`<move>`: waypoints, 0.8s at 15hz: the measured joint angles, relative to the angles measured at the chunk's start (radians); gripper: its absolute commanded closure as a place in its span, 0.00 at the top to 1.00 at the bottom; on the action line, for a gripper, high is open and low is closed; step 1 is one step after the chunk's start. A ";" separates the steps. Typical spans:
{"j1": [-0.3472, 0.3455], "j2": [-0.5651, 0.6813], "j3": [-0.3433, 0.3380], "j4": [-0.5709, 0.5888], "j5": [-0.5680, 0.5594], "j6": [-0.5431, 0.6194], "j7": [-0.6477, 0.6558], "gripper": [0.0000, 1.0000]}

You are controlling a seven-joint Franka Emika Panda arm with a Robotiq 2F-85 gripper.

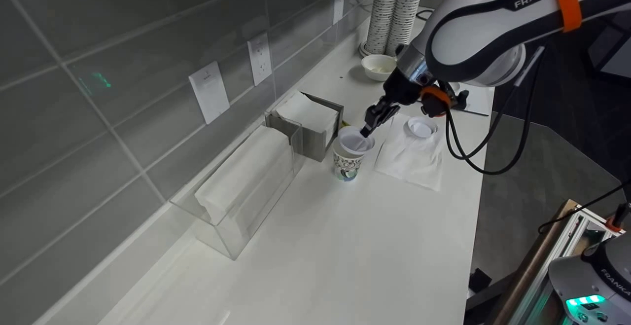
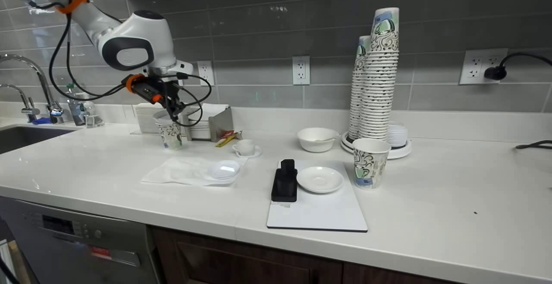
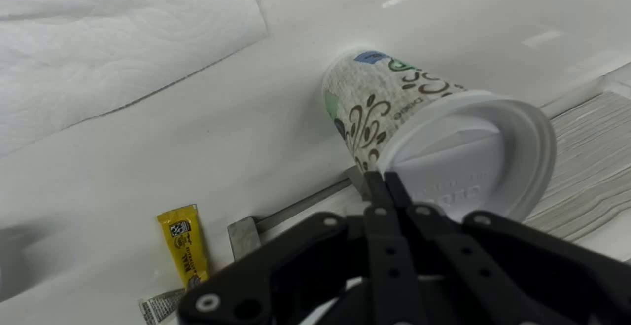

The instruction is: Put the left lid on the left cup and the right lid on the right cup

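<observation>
My gripper (image 3: 384, 173) is shut on the rim of a white lid (image 3: 448, 167); it also shows in both exterior views (image 1: 366, 131) (image 2: 174, 118). The lid (image 1: 356, 140) is over the mouth of the left patterned paper cup (image 1: 346, 167), which stands upright on the counter. The lid looks slightly tilted; I cannot tell whether it is seated on the cup's rim. The left cup also shows in the wrist view (image 3: 369, 108). The right lid (image 2: 224, 169) lies on a paper napkin (image 2: 177, 172). The right cup (image 2: 370, 165) stands upright and uncovered, beside a white board.
A metal napkin holder (image 1: 315, 142) and a clear napkin box (image 1: 231, 236) stand close by the left cup. A small teacup (image 2: 246, 147), packets (image 2: 226, 139), a bowl (image 2: 317, 139), tall cup stacks (image 2: 379, 85), a saucer (image 2: 320, 179) and a black object (image 2: 284, 185) are farther right.
</observation>
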 measured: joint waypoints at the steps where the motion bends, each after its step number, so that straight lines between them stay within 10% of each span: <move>1: 0.000 0.000 0.000 0.000 -0.001 0.002 0.010 0.00; 12: 0.002 0.001 0.005 0.000 -0.017 0.009 0.094 0.00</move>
